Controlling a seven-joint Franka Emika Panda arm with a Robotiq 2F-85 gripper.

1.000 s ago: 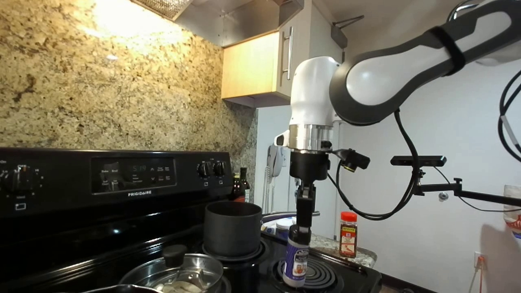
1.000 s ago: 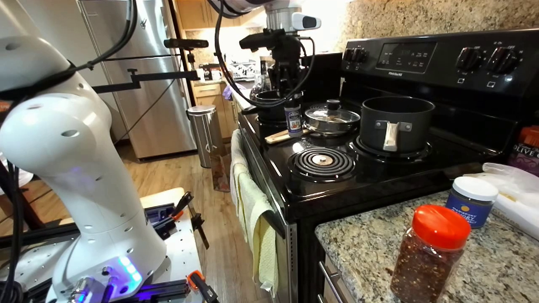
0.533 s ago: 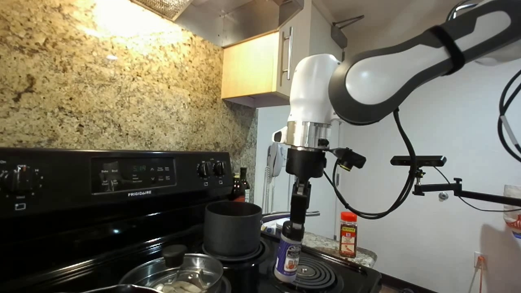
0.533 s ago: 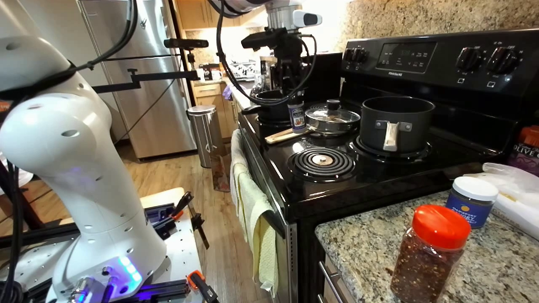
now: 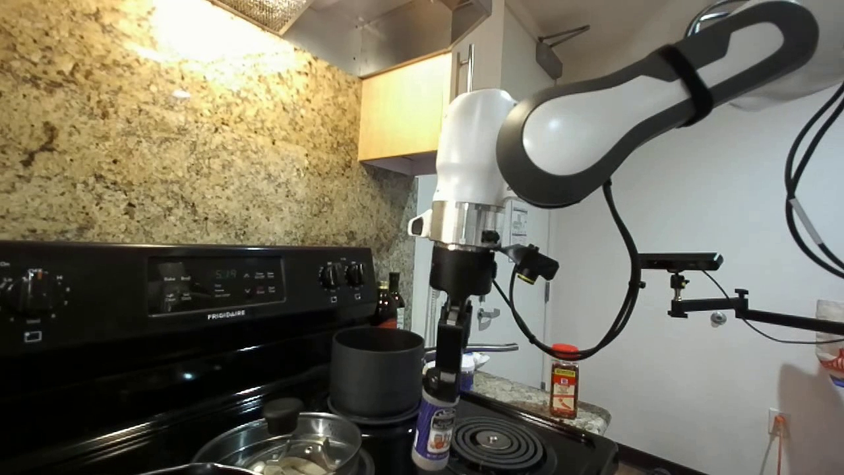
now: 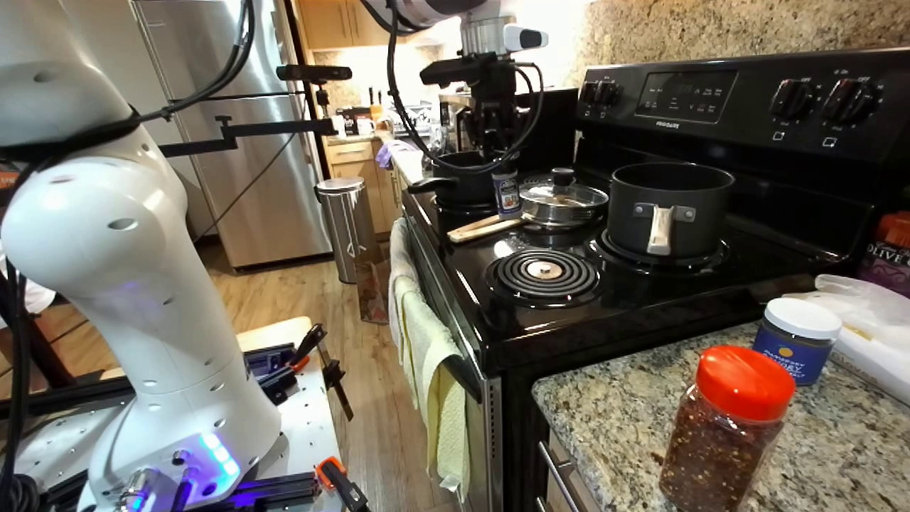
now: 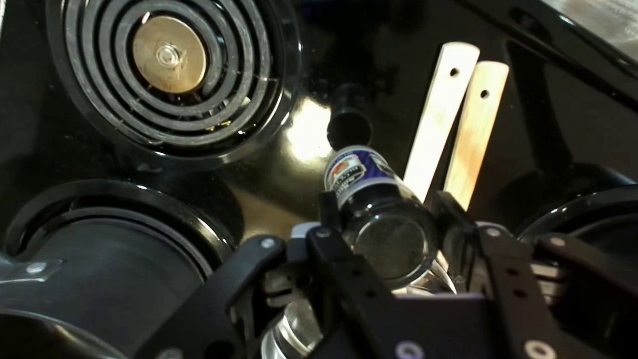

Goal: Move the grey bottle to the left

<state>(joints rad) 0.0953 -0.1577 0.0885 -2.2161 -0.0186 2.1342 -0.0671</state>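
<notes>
Grey bottle (image 5: 435, 429) is drifting farther from the coil (image 5: 501, 441)
Gripper (image 7: 386, 207) is pinching its dark top (image 7: 393, 244), so the leftward move seems to be progressing.

The speckled wall (image 5: 198, 138) glows up top; 1 bin (image 6: 348, 231) stands near the fridge (image 6: 277, 203) on wood flooring (image 6: 380, 398).

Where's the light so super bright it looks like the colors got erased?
Wrist view: white glare on the glossy black stovetop, next to the slim purple-labelled grey bottle, and one flat wooden handle nearly bleached white; both exterior views: strong light whites out part of the speckled tan stone wall.
</notes>
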